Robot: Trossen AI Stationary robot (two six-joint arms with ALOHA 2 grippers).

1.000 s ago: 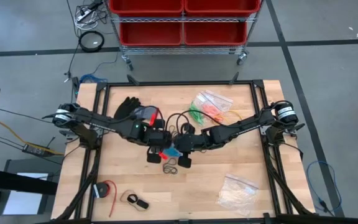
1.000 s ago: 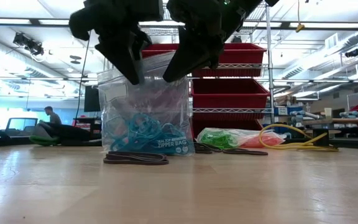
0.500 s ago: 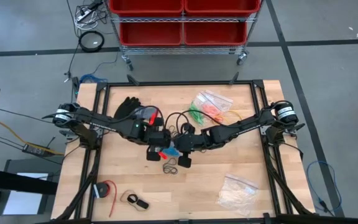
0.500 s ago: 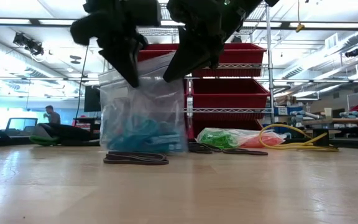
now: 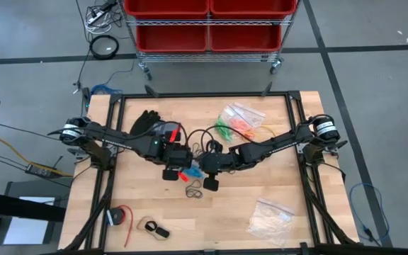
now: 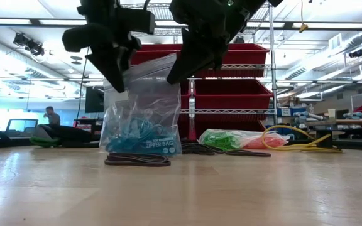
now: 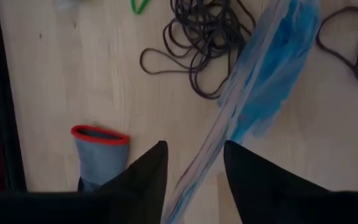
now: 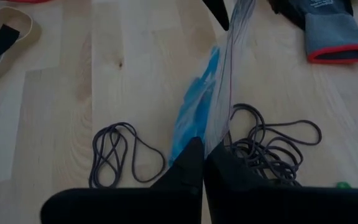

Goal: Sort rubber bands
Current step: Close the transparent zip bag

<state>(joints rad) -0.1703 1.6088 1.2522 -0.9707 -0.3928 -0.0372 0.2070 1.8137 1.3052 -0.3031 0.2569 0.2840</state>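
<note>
Near middle of wooden table (image 6: 244, 194): flat loop of black rubber bands (image 6: 137, 160). Behind it, clear zipper bag of blue rubber bands (image 6: 144, 116) stands upright. Right gripper (image 6: 182, 69) pinches its top corner, fingers closed. Left gripper (image 6: 115, 78) at other corner, jaws parted astride the bag's edge. Beyond: bagged green and orange bands (image 6: 231, 139).

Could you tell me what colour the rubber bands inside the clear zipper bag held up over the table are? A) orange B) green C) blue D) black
C: the zipper bag hanging from the right gripper holds blue rubber bands, piled at its bottom.
</note>
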